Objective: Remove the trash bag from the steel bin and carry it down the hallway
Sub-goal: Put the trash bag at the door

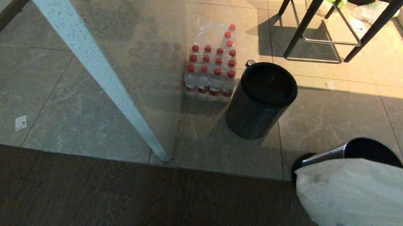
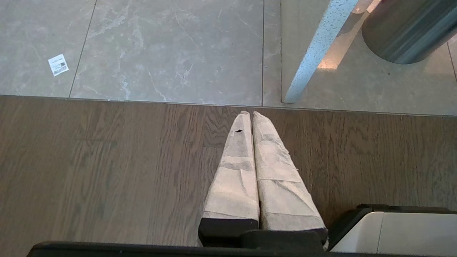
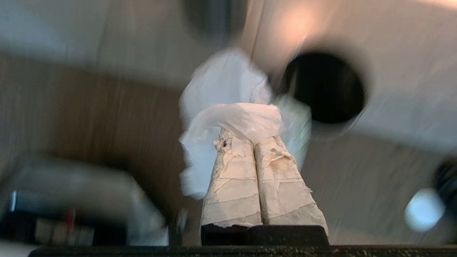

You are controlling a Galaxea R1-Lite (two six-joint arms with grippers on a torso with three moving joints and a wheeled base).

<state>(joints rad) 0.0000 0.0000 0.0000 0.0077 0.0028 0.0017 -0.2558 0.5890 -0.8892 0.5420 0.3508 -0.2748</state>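
The white trash bag [image 1: 365,211] with green print hangs at the lower right of the head view, lifted clear of the steel bin [image 1: 323,156]. That bin stands just behind the bag with its dark mouth [image 1: 371,150] bare. In the right wrist view my right gripper [image 3: 250,137] is shut on the bunched top of the trash bag [image 3: 228,89], beside the bin's round opening [image 3: 325,87]. My left gripper [image 2: 249,114] is shut and empty, parked over the wood floor. The hallway is out of view.
A second steel bin [image 1: 259,100] with a black rim stands on the tiles, next to a wrapped pack of red-capped bottles [image 1: 210,72]. A glass panel with a pale speckled edge [image 1: 79,50] slants across the left. Black stool legs [image 1: 310,26] stand at the back right.
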